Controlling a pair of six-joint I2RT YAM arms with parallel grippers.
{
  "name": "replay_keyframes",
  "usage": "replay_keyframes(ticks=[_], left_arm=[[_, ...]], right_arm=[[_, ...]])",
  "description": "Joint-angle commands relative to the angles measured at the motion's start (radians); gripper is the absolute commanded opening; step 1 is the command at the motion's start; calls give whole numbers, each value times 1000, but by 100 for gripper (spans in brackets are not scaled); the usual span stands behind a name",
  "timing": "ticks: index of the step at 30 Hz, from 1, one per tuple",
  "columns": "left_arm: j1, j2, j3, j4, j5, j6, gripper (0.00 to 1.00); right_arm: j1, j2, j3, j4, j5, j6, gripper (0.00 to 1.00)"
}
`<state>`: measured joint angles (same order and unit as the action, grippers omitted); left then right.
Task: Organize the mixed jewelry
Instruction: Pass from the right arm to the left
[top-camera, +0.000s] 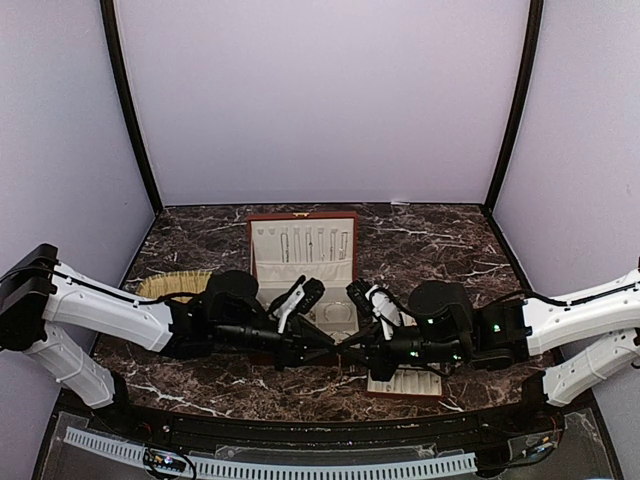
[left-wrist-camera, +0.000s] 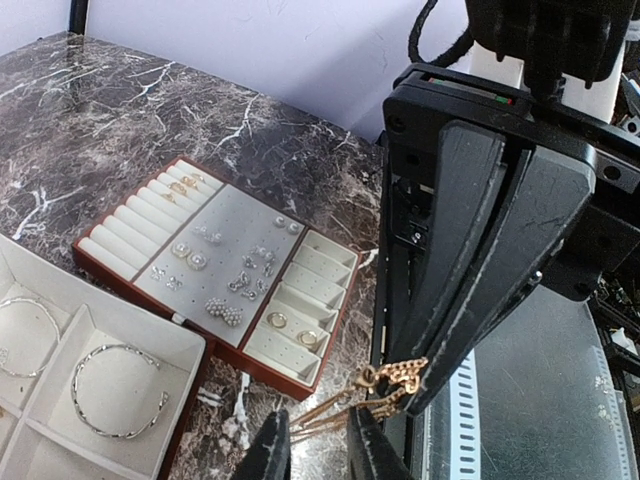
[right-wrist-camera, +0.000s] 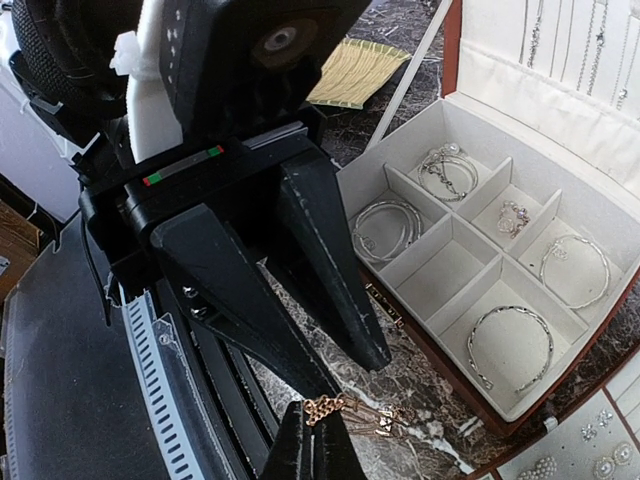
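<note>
Two black grippers meet low over a dark veined marble table (top-camera: 450, 250), in front of an open jewellery box.

Far left: a woven straw-coloured mat (top-camera: 175, 285) lies just behind the left arm.

Left of centre: the left gripper (left-wrist-camera: 320, 442) points right, nearly level, with its fingers a narrow gap apart. Strands of a gold-coloured link chain (left-wrist-camera: 392, 377) run toward that gap. Whether the pads touch them cannot be told.

Centre: a red-brown hinged box with cream lining (right-wrist-camera: 500, 130) stands behind the grippers with its lid raised. Thin necklaces (top-camera: 305, 243) hang in a row inside the lid. Several of the cream compartments in its base hold silvery bangle hoops (right-wrist-camera: 512, 310).

Right of centre: the right gripper (right-wrist-camera: 312, 440) has its fingers pressed together on one end of the chain, and a cluster of links bunches at its tips.

Right: a cream slotted tray with a brown rim (left-wrist-camera: 130, 285) sits just beside the box. Gold rings (left-wrist-camera: 180, 187) sit in its roll slots. Pearl and silvery studs (left-wrist-camera: 225, 310) dot its middle panel. Small hoop earrings (left-wrist-camera: 277, 320) lie in its outer cells.
</note>
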<state>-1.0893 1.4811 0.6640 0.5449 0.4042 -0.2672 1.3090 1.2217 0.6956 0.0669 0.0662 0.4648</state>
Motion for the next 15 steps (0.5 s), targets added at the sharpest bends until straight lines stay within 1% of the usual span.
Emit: replay_keyframes(ticks=[1, 8, 15], left_arm=[[2, 6, -1, 52, 14, -6, 22], [2, 27, -2, 95, 50, -12, 23], [2, 47, 0, 120, 80, -17, 26]], right_arm=[[6, -18, 22, 41, -7, 6, 0], [6, -22, 19, 42, 2, 9, 0], [5, -28, 13, 45, 2, 15, 0]])
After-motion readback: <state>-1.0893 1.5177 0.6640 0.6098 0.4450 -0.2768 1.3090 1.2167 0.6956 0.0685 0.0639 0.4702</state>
